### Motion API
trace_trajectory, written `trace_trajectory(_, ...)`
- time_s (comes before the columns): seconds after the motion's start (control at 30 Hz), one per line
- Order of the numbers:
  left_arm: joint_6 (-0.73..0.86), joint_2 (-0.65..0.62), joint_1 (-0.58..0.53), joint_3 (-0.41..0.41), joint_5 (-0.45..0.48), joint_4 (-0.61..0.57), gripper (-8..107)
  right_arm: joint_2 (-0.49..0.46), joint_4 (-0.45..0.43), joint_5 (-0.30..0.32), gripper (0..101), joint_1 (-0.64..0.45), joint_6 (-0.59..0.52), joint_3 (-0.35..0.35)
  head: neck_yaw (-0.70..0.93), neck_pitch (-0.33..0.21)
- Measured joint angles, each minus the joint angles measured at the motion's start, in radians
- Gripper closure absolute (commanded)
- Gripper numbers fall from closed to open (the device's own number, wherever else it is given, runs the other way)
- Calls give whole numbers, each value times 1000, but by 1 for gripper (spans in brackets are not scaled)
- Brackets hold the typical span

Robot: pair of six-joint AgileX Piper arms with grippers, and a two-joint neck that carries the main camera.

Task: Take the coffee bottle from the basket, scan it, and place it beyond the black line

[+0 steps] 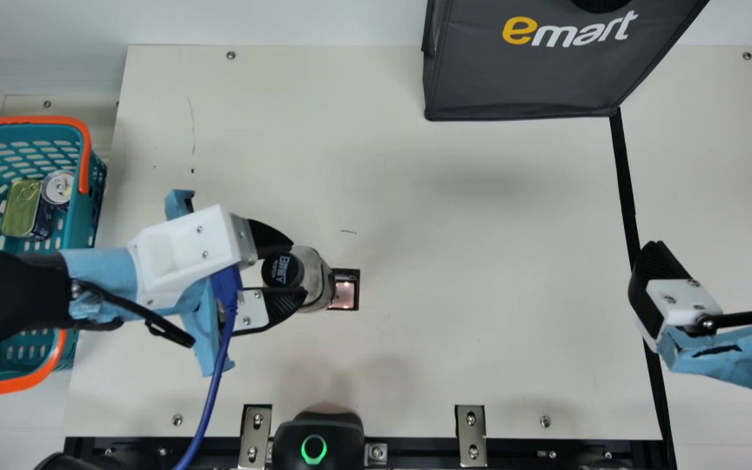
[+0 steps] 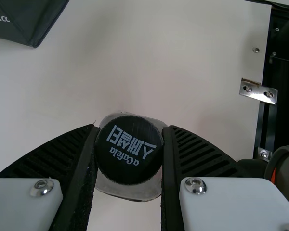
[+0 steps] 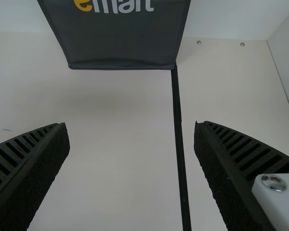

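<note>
In the main view my left gripper (image 1: pixel 284 277) is shut on the coffee bottle (image 1: pixel 316 279), a clear bottle with a black cap, left of the table's middle. The left wrist view shows the bottle's cap (image 2: pixel 129 149) between the two fingers of my left gripper (image 2: pixel 129 154). My right gripper (image 1: pixel 715 261) stands open at the right, near the black line (image 1: pixel 625 183). Its fingers are wide apart with nothing between them in the right wrist view, where my right gripper (image 3: pixel 132 130) spans the black line (image 3: pixel 178 130).
A teal basket (image 1: pixel 81 215) with orange handles at the left holds cans (image 1: pixel 22 207). A dark bag (image 1: pixel 519 78) stands at the back. A black device with a green ring is at the front edge. The scanner, a small dark square with a pinkish glow (image 1: pixel 344 295), lies beside the bottle.
</note>
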Motion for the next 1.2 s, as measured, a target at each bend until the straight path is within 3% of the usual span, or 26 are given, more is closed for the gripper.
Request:
trace_trajectory(0.73, -116, -83, -96, 56, -11, 24, 89, 0, 0, 0, 10, 0, 0, 0, 0, 0)
trace_trajectory(1.2, -105, -105, -87, 93, -9, 31, 89, 0, 0, 0, 10, 0, 0, 0, 0, 0)
